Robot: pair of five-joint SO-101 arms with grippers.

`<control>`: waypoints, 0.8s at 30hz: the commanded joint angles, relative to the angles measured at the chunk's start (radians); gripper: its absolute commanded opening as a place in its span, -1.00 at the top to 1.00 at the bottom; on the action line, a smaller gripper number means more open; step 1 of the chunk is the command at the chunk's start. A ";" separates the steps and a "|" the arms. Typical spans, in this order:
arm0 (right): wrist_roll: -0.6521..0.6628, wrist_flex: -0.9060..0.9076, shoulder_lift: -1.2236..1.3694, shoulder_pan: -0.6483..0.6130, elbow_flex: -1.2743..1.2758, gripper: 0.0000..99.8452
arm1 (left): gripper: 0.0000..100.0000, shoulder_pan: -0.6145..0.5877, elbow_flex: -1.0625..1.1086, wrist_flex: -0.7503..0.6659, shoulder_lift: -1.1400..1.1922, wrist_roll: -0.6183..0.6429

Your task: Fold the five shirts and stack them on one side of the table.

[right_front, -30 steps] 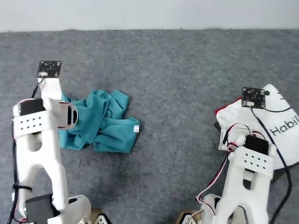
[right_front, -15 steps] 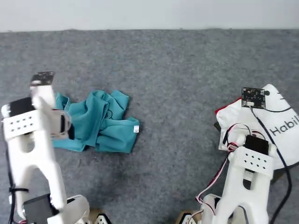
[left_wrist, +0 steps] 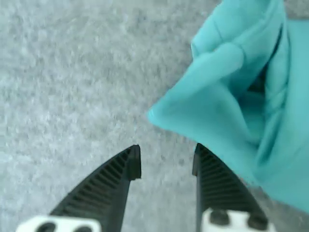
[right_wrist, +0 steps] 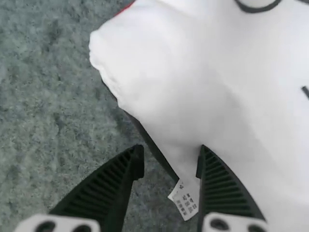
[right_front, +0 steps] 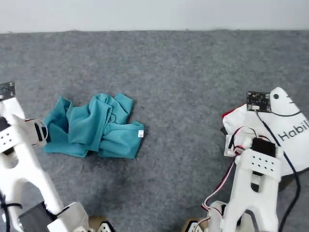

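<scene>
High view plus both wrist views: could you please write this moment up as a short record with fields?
teal shirt: crumpled, unfolded, on the table's left side
white shirt: laid flat at the table's right edge
left pincer: open, empty, beside the teal shirt's corner
right pincer: open, empty, over the white shirt's edge
table: grey, carpet-like cover

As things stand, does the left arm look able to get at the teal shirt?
Probably yes: the left gripper is open just beside a corner of the teal shirt, with nothing but grey carpet between them.
</scene>
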 commanded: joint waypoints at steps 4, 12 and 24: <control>0.002 -0.018 0.024 -0.019 -0.012 0.63 | 0.63 0.078 0.137 -0.261 -0.021 0.006; 0.002 -0.018 0.028 -0.019 -0.012 0.63 | 0.64 0.061 0.147 -0.374 0.230 0.008; 0.002 -0.018 0.030 -0.019 -0.012 0.63 | 0.96 0.064 -0.214 -0.072 0.552 0.002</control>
